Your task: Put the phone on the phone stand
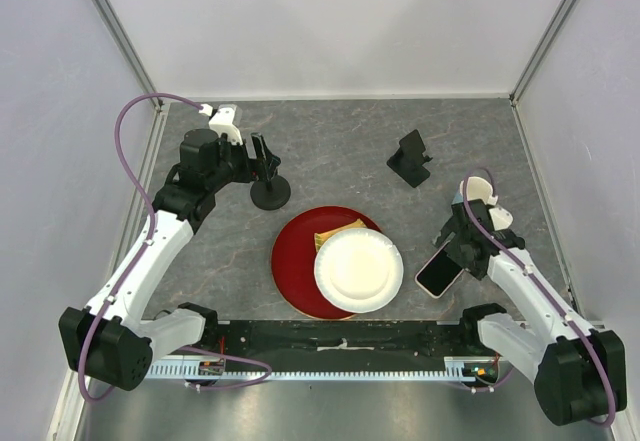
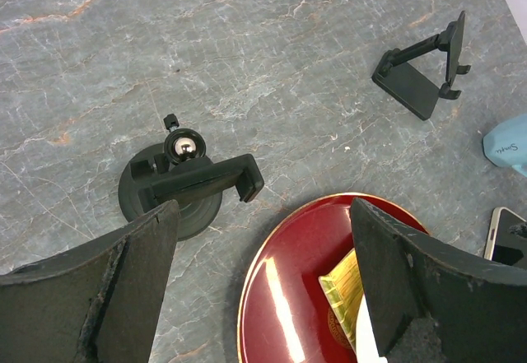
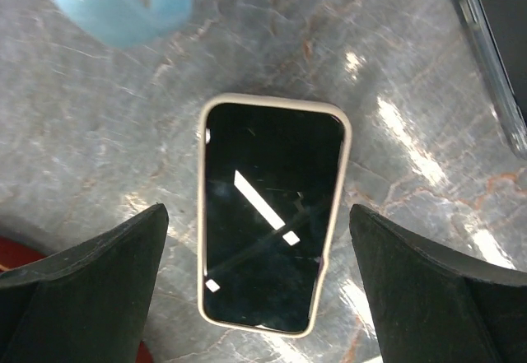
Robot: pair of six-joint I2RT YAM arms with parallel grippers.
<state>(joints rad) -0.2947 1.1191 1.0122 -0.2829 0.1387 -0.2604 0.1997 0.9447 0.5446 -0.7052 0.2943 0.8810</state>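
Your right gripper (image 3: 257, 239) hangs directly over the phone (image 3: 272, 215), its fingers spread wide. A strip of bare tabletop (image 3: 412, 91) shows between each finger and the phone's long pale edges, so nothing is gripped. The phone lies flat, screen up, at the lower right of the overhead view. One end pokes out from under the gripper, near the white paper plate (image 1: 358, 269) but apart from its rim. The light blue mug (image 1: 478, 193) stands just beyond your right wrist. The phone stand (image 1: 411, 158) sits upright in the upper centre-right with open tabletop all around it. Your left gripper (image 2: 263, 248) is also spread apart and holds nothing. It hovers at the upper left above a round-based black mount (image 2: 177, 182), close to the red plate (image 2: 305, 239).
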